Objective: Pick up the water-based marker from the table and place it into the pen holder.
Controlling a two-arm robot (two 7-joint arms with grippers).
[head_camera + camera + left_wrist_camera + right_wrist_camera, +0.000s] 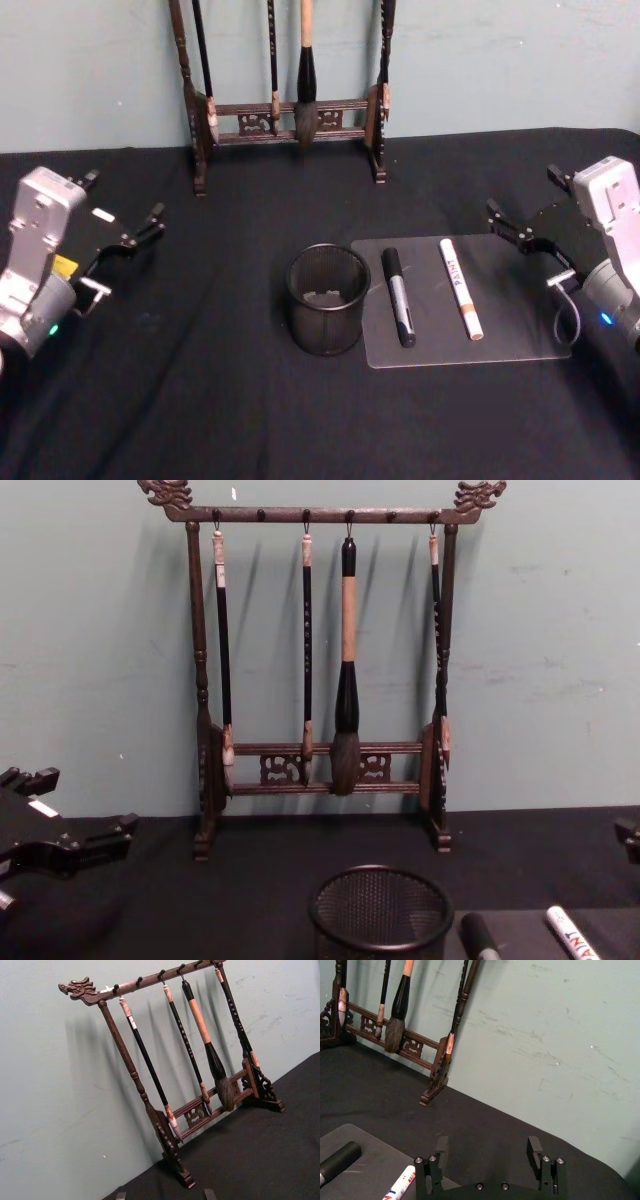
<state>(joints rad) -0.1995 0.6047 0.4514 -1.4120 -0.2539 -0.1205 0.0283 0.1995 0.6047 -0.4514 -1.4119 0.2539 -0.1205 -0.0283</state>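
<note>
Both arms of the robot wait at the edges of the black-draped table (200,420), the pickup not yet begun. The right gripper (525,192), its fingers spread apart and empty, hovers just right of the grey mat (520,325), where two pens lie side by side. A black-capped marker (398,297) lies nearest the pen holder (325,300), and a white marker (461,288) lettered PAINT lies to its right. The black-capped one is judged to be the water-based marker (the other's label suggests paint, though no wording on the dark pen can be read). The left gripper (125,195), likewise spread and holding nothing, sits parked far to the left. The mesh pen holder stands upright just left of the mat, with the brush rack (290,118) against the far wall. The next move calls for the right gripper to swing left over the white marker, drop onto the black-capped marker's barrel and close across it without nudging its neighbour.
</note>
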